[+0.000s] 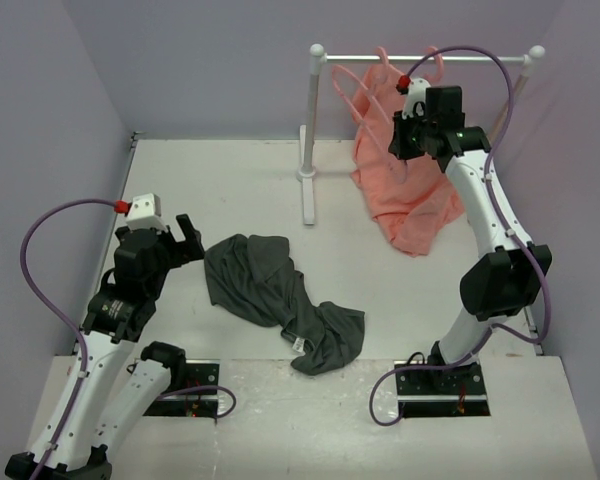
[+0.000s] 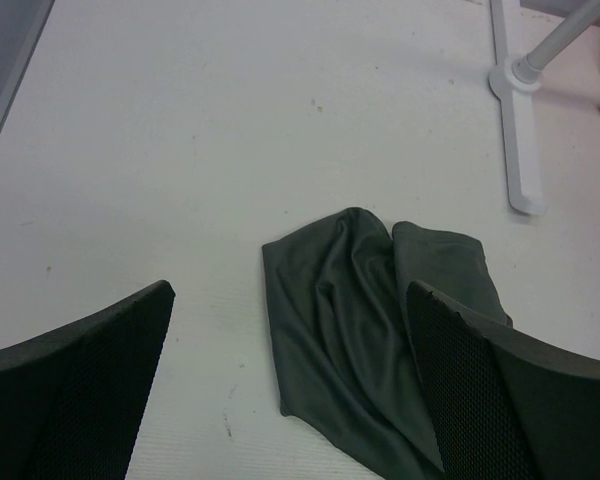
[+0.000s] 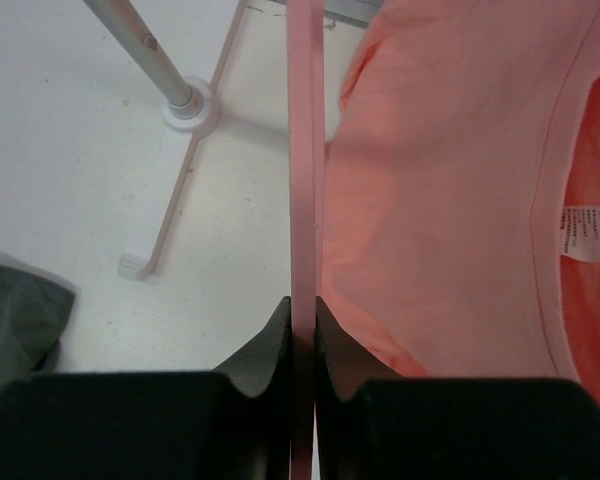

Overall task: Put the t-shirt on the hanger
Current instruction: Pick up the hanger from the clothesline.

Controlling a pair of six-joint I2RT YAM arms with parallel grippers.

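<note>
Fabric of the t-shirt lies crumpled on the table, just below and ahead of the left gripper, towards its right finger. That gripper hovers with its jaws spread wide, holding nothing. The right gripper is clenched on the hanger, whose thin pink bar runs straight out ahead from between its fingers. A salmon-pink garment hangs just to the right of this gripper, under the white rail.
</note>
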